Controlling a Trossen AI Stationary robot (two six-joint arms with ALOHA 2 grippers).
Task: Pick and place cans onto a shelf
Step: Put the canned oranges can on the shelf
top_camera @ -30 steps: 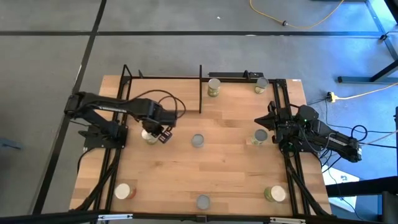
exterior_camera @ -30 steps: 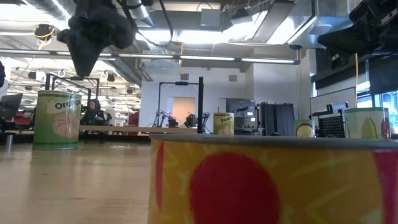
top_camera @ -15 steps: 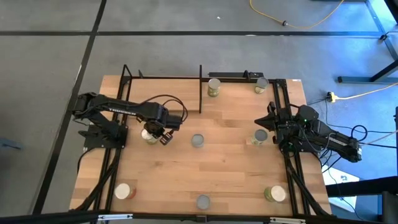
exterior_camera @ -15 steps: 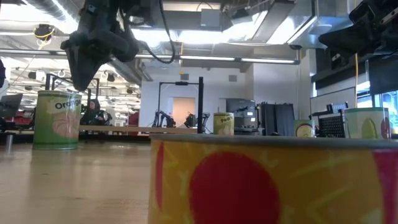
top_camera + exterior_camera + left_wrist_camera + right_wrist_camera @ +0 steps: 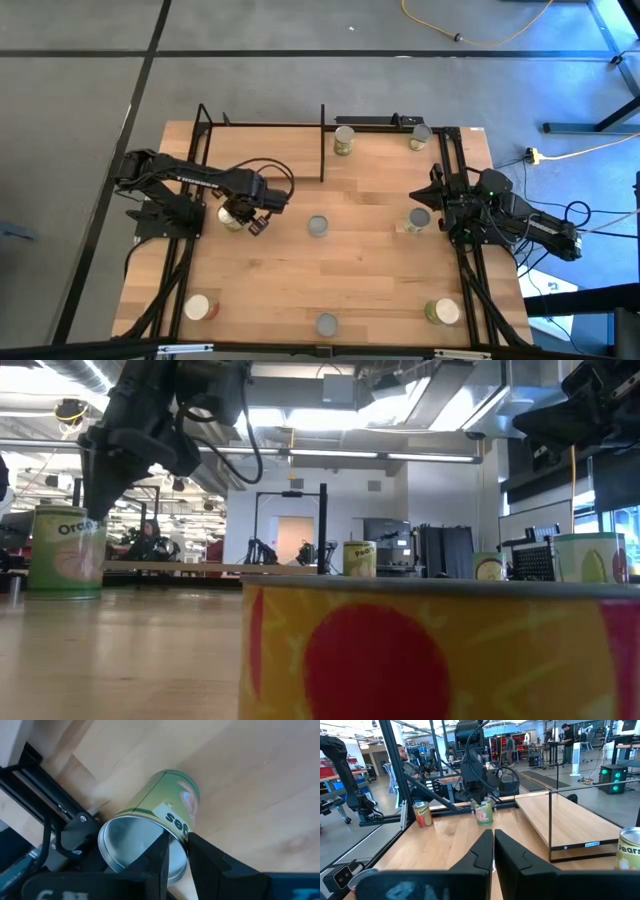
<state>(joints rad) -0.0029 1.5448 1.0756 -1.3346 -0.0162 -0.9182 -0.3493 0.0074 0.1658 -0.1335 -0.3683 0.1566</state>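
A can (image 5: 230, 215) with a silvery top and a green label stands upright on its base on the table's left side, also seen in the low view (image 5: 65, 555). My left gripper (image 5: 178, 842) points down at the can's right upper edge (image 5: 93, 508), its fingers only a narrow gap apart. My right gripper (image 5: 493, 837) is shut on nothing and waits level at the table's right edge (image 5: 436, 182). The shelf (image 5: 557, 815), a light board framed by black posts, stands at the far side (image 5: 322, 150). My left gripper comes from above, pointing down, with its fingertips astride the can's top rim (image 5: 178, 854) on the side toward the table's middle. One finger (image 5: 161, 851) stands over the lid, the other (image 5: 200, 851) outside the label wall. Whether they pinch the rim cannot be told. The can stands upright on the table.
Other cans stand about: two at the far edge (image 5: 344, 140) (image 5: 419, 135), one mid-table (image 5: 317, 226), one by the right arm (image 5: 418, 218), three along the near edge (image 5: 197, 307) (image 5: 327, 324) (image 5: 443, 311). Black frame rails (image 5: 185, 260) run along both sides.
My left gripper has come down and gone toward the table's left edge, onto the green-labelled can. The can has slid a little toward the left edge with it and stays upright on the table.
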